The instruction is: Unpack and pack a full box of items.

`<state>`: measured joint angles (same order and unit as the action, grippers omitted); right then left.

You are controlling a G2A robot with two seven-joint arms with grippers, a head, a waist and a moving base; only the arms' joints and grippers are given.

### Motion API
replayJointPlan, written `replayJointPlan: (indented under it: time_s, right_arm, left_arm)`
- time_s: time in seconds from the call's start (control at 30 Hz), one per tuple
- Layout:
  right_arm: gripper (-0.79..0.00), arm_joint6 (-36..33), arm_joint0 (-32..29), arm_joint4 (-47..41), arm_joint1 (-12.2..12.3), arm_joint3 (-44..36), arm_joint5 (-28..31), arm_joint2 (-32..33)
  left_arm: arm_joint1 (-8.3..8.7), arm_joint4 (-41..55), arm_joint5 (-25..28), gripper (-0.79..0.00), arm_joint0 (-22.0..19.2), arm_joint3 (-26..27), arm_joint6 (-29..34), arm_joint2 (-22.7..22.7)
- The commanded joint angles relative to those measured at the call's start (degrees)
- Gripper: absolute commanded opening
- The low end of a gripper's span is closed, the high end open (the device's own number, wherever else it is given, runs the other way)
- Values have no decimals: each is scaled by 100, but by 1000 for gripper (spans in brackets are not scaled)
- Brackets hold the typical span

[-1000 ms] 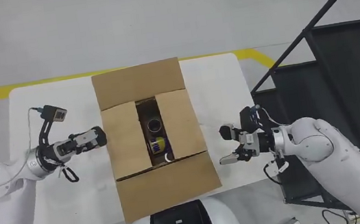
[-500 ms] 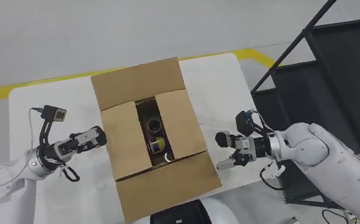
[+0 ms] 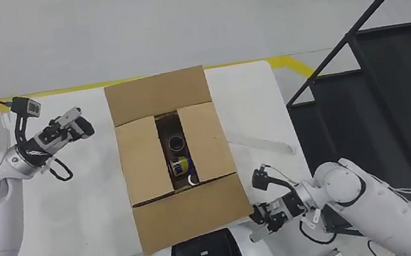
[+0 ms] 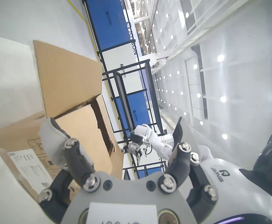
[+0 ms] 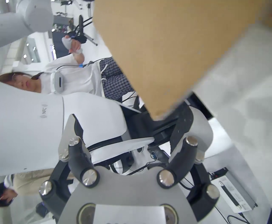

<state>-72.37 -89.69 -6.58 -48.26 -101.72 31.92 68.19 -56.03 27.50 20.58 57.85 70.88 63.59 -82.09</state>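
Two items visible through the flap gap of brown cardboard box (image 3: pixel 143 164), lying between both grippers: dark round tin (image 3: pixel 177 142), purple-and-yellow pack (image 3: pixel 181 164). Fingers apart on left gripper (image 3: pixel 85 123) and right gripper (image 3: pixel 255 225), flap corner just ahead.

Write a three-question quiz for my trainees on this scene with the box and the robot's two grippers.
1. True or false: the left gripper holds an item from the box.
2. Where is the right gripper? A) inside the box's opening B) by the box's near right corner C) above the box's far flap
3. Fill in: the box stands on a white ____.

Key: 1 false, it is open and empty; 2 B; 3 table.
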Motion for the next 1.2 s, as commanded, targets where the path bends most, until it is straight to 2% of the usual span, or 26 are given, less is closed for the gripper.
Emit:
replayJointPlan:
  time_s: [0.0,0.27,0.67,0.8,0.93,1.17]
  right_arm:
    - [0,36,164,-153,-28,-22,35,-263]
    - [0,738,716,-1185,-26,14,737,-659]
    - [0,1603,1114,-1585,74,404,1602,-909]
    - [0,1817,1167,-1526,81,497,1816,-991]
    - [0,1911,1208,-1430,97,549,1910,-1045]
    - [0,2011,1191,-1288,154,567,2010,-972]
  left_arm:
    - [-55,21,11,0,-300,-390,-77,216]
    - [-323,183,124,0,-1276,-1768,-338,969]
    - [-785,659,80,0,-2388,-3457,-333,1722]
    - [-983,749,39,0,-2707,-3899,-310,1979]
    - [-1172,640,132,0,-2959,-4313,-542,2221]
    - [-1479,474,370,0,-3211,-4761,-933,2533]
